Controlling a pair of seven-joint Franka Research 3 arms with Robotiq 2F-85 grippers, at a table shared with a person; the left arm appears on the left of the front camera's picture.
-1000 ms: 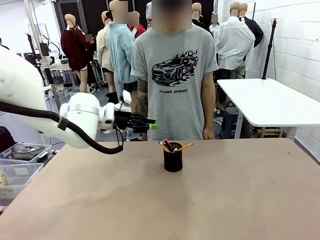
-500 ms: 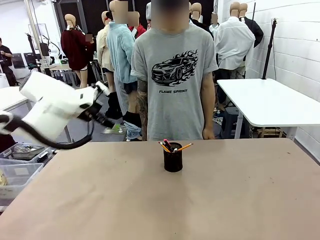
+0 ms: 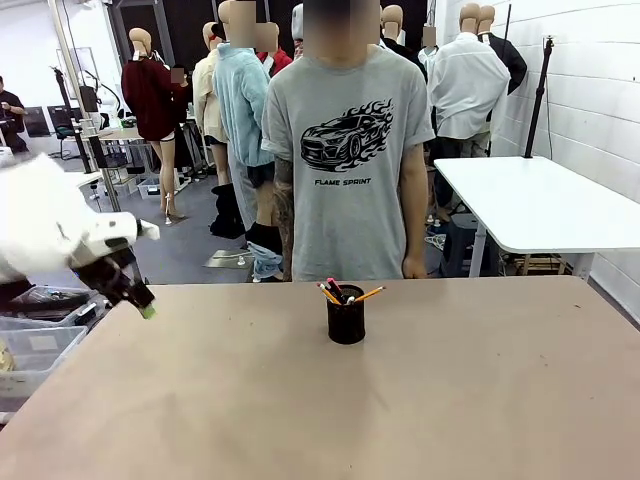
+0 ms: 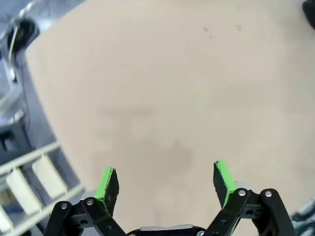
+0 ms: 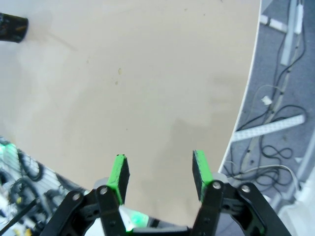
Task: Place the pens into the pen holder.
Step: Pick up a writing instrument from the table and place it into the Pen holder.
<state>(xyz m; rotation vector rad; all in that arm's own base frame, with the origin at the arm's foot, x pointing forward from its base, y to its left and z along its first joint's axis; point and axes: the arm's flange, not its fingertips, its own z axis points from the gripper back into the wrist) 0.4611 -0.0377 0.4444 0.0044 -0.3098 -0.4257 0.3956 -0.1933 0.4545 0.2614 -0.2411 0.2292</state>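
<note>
Left gripper (image 4: 166, 183) fingers spreading wide, gripping nothing, hanging over bare table (image 4: 162, 88) near its left edge. Right gripper (image 5: 158, 175) fingers standing parted, likewise empty, above table corner. Pen holder (image 3: 346, 316) sitting mid-table, well apart from both; pens (image 3: 343, 293) standing inside it, tips poking out. Judgement: placing step looking done; no loose pen showing on table. Next move calling for arms parking clear.

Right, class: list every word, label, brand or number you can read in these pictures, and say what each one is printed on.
"FLAME SPRINT": black letters under the flaming-car print on the person's grey T-shirt, front view.
Pens in the pen holder: any print is too small to read.
Left gripper and right gripper: no lettering on the green pads.
</note>
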